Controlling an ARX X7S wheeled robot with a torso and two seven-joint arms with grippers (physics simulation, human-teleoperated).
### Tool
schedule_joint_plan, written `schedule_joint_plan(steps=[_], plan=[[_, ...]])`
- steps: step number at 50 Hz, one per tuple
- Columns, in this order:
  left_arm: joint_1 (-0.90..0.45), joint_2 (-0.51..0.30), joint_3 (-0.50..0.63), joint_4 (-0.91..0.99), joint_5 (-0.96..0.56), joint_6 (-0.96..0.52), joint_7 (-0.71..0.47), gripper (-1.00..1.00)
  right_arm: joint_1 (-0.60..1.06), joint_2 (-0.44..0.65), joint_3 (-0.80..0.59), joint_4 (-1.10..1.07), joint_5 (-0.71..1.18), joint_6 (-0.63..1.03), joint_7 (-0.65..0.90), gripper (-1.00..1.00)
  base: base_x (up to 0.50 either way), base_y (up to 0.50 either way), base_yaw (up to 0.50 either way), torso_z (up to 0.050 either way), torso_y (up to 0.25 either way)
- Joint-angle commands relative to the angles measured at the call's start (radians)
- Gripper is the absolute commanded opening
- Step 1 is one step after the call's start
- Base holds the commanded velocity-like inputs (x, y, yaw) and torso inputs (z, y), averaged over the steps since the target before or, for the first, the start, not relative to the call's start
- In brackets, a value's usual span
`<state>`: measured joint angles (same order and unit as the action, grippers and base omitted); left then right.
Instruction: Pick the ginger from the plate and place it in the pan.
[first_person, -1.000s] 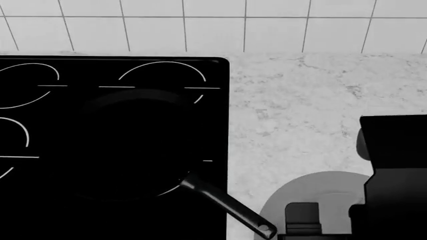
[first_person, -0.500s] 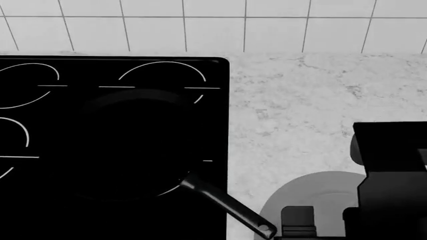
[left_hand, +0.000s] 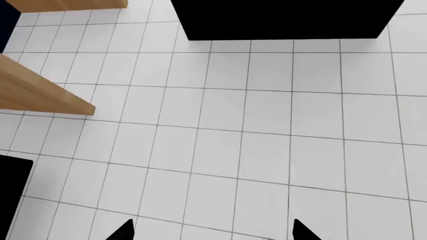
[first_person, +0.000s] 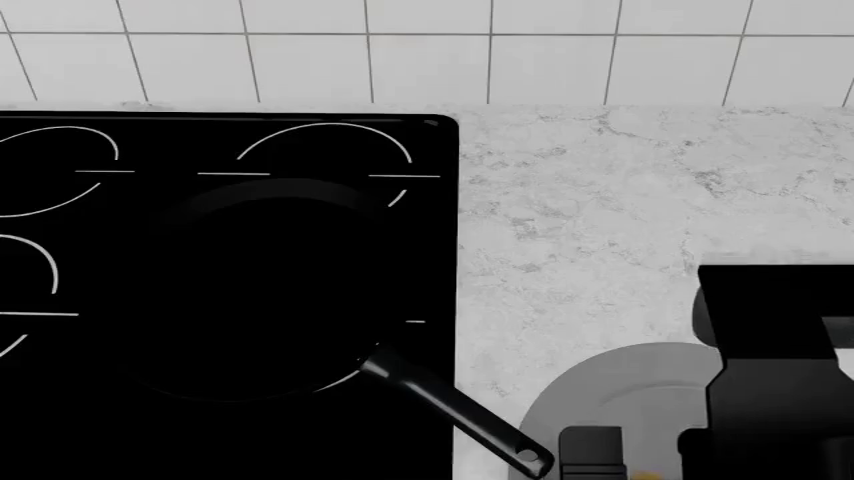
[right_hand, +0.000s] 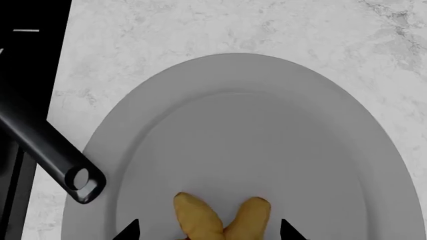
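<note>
The right gripper (right_hand: 207, 231) hangs spread wide, empty, over the ginger (right_hand: 220, 220) on the plate (right_hand: 267, 125). Closing off-centre could squirt that knobbly clump toward the pan (first_person: 254, 290) handle.

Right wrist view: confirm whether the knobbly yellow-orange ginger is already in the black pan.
No. The knobbly yellow-orange ginger lies on the round light-grey plate.

The ginger (right_hand: 220, 220) is cut off by the frame edge.

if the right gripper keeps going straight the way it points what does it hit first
Most likely the ginger, lying between the right gripper's open fingertips on the plate; depth to it is unclear.
</note>
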<state>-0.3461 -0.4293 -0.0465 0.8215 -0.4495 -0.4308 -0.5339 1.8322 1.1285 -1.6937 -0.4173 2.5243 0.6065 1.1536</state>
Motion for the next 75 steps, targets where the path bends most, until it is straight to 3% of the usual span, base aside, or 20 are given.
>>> schedule_joint_plan(steps=[1, 74, 75], plan=[[0.001, -0.002, 0.001, -0.002, -0.001, 0.004, -0.002, 1.0, -0.023, 0.002, -0.006, 0.002, -0.01, -0.007, -0.013, 1.0, 0.0, 0.0, 0.0, 0.0, 0.0], [0.006, -0.01, 0.021, -0.024, -0.001, 0.034, -0.013, 1.0, -0.112, 0.018, -0.023, 0.007, -0.046, -0.034, -0.054, 1.0, 0.0, 0.0, 0.0, 0.0, 0.0], [0.009, -0.011, 0.022, -0.025, 0.001, 0.036, -0.012, 1.0, -0.115, 0.017, -0.024, 0.01, -0.053, -0.039, -0.05, -1.0, 0.0, 0.0, 0.0, 0.0, 0.0]])
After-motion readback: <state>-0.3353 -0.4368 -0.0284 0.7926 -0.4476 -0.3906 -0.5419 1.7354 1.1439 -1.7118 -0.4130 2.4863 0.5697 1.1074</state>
